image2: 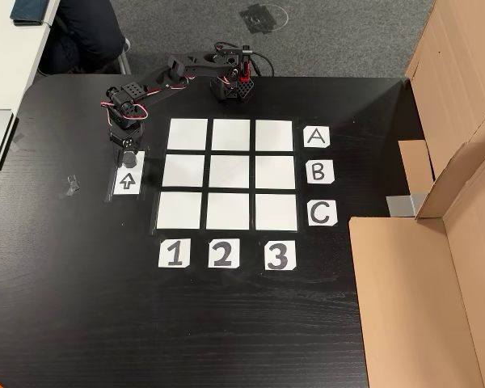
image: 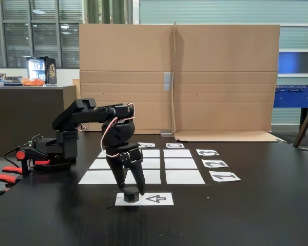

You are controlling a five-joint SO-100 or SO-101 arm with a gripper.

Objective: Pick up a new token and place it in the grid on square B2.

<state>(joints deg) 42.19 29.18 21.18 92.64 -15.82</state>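
Arm: black five-joint arm with red-and-white wiring, based at the table's far edge in the overhead-angled fixed view, reaching toward the arrow sheet.
Gripper: black two-finger gripper [image: 131,191] pointing straight down; also seen from above [image2: 128,152].
Gripper state: fingers spread, one on each side of the token; contact with the token cannot be told.
Token: small black squat cylindrical puck [image: 131,195], resting on the white sheet printed with an arrow [image: 156,199], at the end beyond the arrow's tip; same puck from above [image2: 128,157].
Arrow sheet: lying just beside the grid, outside the column marked 1 [image2: 127,182].
Grid: nine plain white paper rectangles in a three-by-three array [image2: 187,134], flat on the table; seen low and foreshortened from the front [image: 185,177].
Square B2: middle white rectangle [image2: 229,172], bare, well apart from the token.
Labels: white cards A, B, C [image2: 319,171] along one side, 1, 2, 3 [image2: 221,255] along another.
Table: black matte tabletop [image2: 81,307].
Backdrop: brown cardboard panels [image: 220,77] standing behind the grid.
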